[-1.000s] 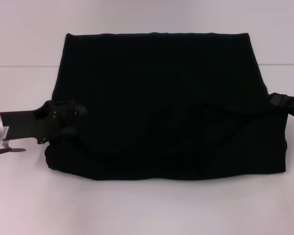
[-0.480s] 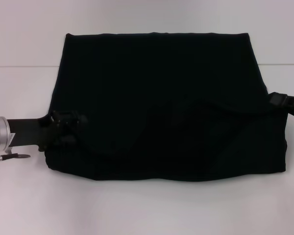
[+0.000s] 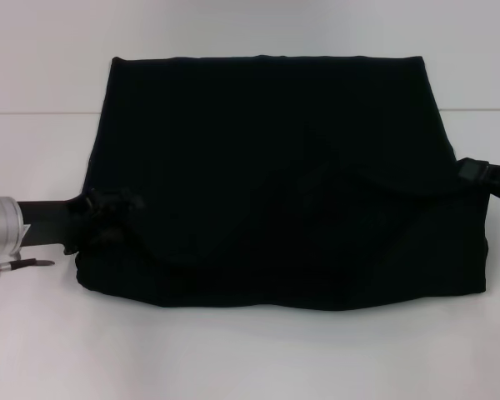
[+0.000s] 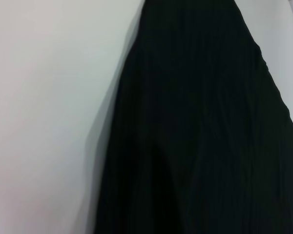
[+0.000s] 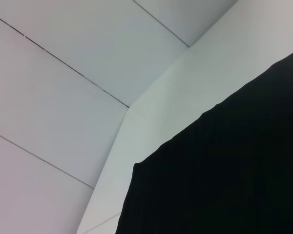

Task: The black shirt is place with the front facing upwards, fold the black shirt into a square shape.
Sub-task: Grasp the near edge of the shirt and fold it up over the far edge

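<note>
The black shirt [image 3: 267, 125] lies on the white table as a wide folded block, plain black side up, with no print or label showing. A loose upper layer makes curved ridges across its near half. My left gripper [image 3: 117, 208] lies at the shirt's left edge, black against the black cloth. My right gripper [image 3: 475, 173] is at the shirt's right edge, mostly out of view. The left wrist view shows the shirt [image 4: 200, 136] and bare table beside it. The right wrist view shows a shirt edge [image 5: 224, 180].
The white table [image 3: 233, 358] extends around the shirt on all sides, with a seam line [image 3: 33, 112] running across the back. A small metal tool-like part [image 3: 21, 265] hangs beside the left arm's silver cuff [image 3: 0, 225].
My left arm has slid further into view from the left and dropped slightly toward the near edge. The loose ridges in the shirt's middle have shifted. The right gripper has stayed put.
</note>
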